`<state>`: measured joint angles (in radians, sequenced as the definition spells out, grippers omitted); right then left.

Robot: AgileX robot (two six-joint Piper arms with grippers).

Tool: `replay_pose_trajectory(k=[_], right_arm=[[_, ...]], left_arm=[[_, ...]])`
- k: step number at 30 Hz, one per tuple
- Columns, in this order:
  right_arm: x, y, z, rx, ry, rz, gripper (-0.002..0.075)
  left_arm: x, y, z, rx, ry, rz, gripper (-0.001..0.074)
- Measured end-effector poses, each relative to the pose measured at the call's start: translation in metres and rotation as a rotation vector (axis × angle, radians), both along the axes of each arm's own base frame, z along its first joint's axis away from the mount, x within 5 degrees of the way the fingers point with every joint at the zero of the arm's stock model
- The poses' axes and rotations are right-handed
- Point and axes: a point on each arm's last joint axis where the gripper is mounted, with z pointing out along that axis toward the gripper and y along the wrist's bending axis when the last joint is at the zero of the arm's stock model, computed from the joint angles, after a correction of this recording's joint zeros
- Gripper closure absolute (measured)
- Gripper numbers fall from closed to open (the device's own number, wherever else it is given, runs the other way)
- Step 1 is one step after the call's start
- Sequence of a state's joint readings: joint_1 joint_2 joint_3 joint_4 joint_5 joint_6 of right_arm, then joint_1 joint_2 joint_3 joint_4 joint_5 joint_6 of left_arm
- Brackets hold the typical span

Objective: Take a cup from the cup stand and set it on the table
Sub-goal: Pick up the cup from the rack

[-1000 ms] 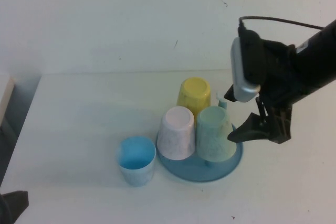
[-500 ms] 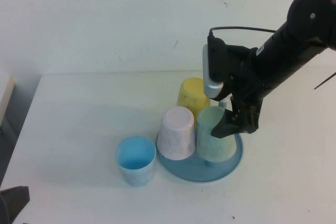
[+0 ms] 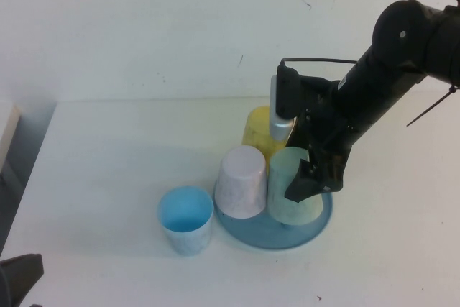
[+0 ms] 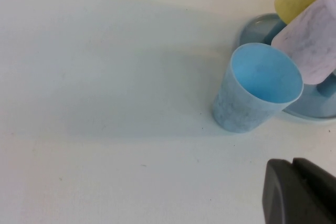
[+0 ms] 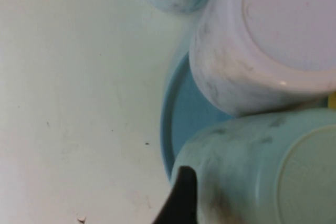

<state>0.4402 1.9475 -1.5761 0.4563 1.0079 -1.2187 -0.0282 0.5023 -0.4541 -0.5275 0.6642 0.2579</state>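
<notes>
Across the whole scene runs the white bench (image 3: 108, 177), plain, flat and matte, with a few small dark specks. On its right half, toward the middle, sits the cup stand (image 3: 316, 222), a round blue plastic tray with a low raised rim. Three tapered plastic cups stand on it upside down, bases up. The cup (image 3: 286, 186), mint green and speckled, is on the stand's near right, its long axis upright with only a slight lean and its mouth facing down toward the tray. The pale pink cup (image 3: 243, 181), marbled with grey, stands just to its left, touching or nearly touching it. A yellow cup (image 3: 256, 129) stands behind them on the far side. A light blue cup (image 3: 187, 218), speckled too, stands mouth up on the bench just left of the stand.

The right gripper (image 3: 307, 175) reaches down from the right over the stand, its jaws spread wide around the mint cup's right side, one dark fingertip (image 5: 181, 195) lying against the cup's wall; the grip is not closed on it. The left gripper (image 4: 300, 191) is held high above the near left corner of the bench, jaws closed and holding nothing.
</notes>
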Motion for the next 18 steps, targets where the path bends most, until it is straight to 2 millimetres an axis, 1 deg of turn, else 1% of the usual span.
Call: replay_pose_trajectory(k=[2, 6, 14, 17, 18], right_arm=[[0.000, 0.000, 0.000, 0.000, 0.000, 0.000, 0.0055], [0.000, 0.000, -0.001, -0.001, 0.001, 0.000, 0.0141], [0.000, 0.000, 0.000, -0.011, -0.003, 0.006, 0.0145], [0.000, -0.001, 0.007, -0.035, 0.002, 0.025, 0.0145], [0.000, -0.002, 0.012, -0.046, 0.011, 0.025, 0.0145]], left_arm=[[0.000, 0.000, 0.000, -0.001, 0.000, 0.000, 0.0738], [0.000, 0.000, 0.000, -0.001, 0.000, -0.001, 0.0738], [0.000, 0.000, 0.000, -0.004, 0.000, -0.001, 0.0738], [0.000, -0.002, 0.001, -0.029, 0.000, -0.002, 0.0738], [0.000, -0.002, 0.001, -0.042, -0.002, -0.001, 0.0738]])
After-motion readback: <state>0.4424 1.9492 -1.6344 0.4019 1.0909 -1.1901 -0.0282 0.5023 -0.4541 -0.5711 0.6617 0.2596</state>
